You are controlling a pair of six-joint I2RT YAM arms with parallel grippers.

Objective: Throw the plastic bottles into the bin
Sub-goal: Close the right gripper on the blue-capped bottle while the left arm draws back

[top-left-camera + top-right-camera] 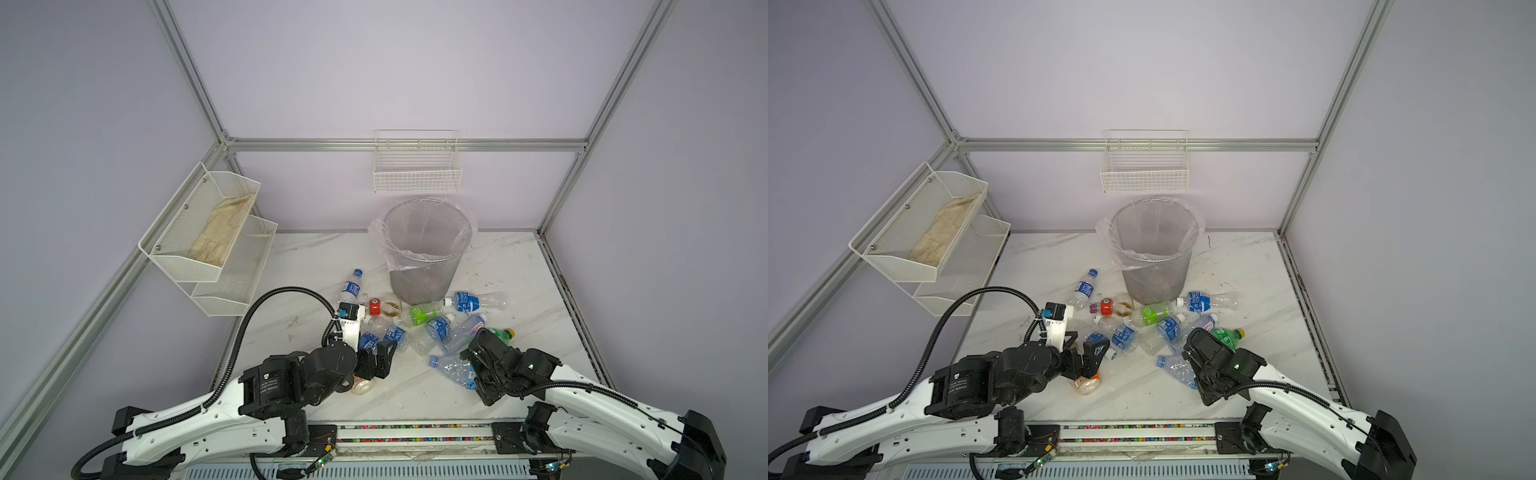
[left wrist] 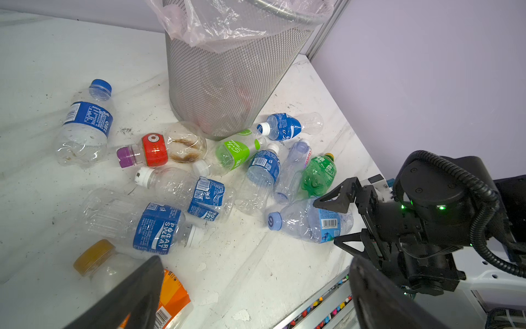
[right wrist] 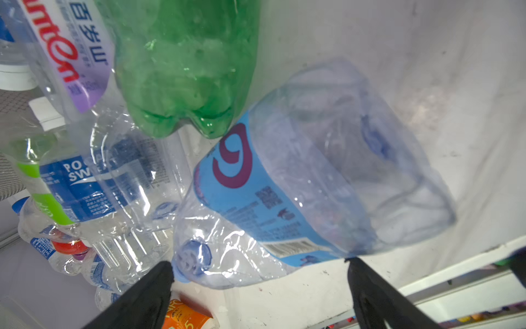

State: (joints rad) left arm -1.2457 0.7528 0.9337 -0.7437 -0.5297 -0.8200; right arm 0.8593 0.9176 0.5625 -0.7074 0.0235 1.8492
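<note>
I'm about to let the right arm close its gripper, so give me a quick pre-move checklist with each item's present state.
1. Right gripper open: ok, jaws wide.
2. Crushed blue-label bottle between the jaws: ok, not gripped yet.
3. Neighbours clear of it: not ok, the green bottle lies against it.
4. Bin upright, mouth open, liner on: ok.
5. Left gripper out of the way: ok, open above the orange-label bottle, apart from the right arm.
6. Room left in the bin: cannot tell; what is inside is dim through the mesh.
</note>
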